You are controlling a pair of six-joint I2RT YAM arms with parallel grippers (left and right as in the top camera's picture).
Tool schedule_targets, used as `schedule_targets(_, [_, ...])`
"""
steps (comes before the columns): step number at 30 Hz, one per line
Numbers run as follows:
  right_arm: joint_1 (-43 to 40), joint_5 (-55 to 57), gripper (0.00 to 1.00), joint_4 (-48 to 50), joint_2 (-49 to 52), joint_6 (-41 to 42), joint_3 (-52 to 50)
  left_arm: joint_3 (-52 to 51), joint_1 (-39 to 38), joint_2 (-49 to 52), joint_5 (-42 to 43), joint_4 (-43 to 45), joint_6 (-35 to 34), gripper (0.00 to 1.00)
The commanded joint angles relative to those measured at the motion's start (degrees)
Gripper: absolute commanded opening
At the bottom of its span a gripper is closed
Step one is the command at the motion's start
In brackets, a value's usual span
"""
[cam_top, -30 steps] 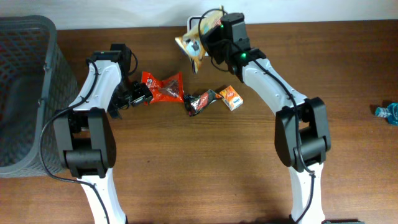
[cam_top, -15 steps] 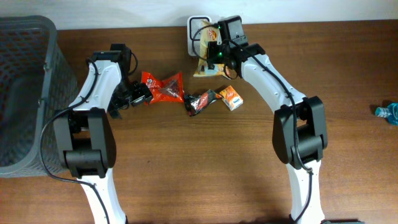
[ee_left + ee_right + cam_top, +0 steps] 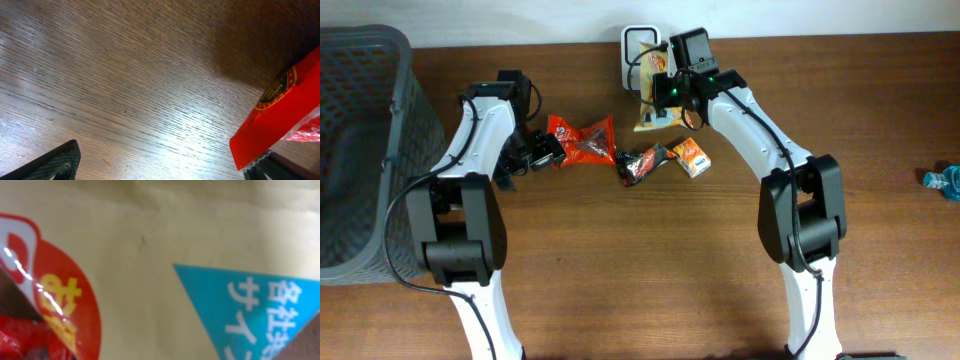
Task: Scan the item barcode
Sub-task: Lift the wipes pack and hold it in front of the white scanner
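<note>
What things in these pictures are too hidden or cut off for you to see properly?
- Barcode on the yellow bag: it shows in no view. The right wrist view is so close that only part of the print shows.
- White scanner: overhead view, partly covered by the bag.
- Red packet: left wrist view, cut off by the right edge.
- Blue wrapper: overhead view, cut by the right edge, too small to read.

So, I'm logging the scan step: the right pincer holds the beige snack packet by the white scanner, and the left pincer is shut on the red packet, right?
Not quite: the left pincer is open, the red packet only beside it, as the left wrist view shows. The right pincer does hold the beige snack packet by the white scanner.
</note>
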Motion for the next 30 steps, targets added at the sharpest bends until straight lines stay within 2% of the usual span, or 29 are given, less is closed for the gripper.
schedule_targets(1, [0.2,0.0,0.04,5.7,-0.3,-0.6,1.4,-0.4,0.2,0.3,-0.8,-0.1,-0.5,0.99])
schedule_targets(9, [0.3,1.5,0.04,12.5,3.0,-0.6,1.4,-0.4,0.2,0.3,-0.8,-0.1,-0.5,0.99])
schedule_targets(24, [0.3,7.3,0.04,10.8,3.9,-0.6,1.5,-0.4,0.2,0.3,-0.8,-0.1,-0.5,0.99])
schedule_targets(30, [0.4,7.2,0.04,8.0,2.8,-0.6,6.4,-0.4,0.2,0.3,-0.8,-0.1,-0.5,0.99])
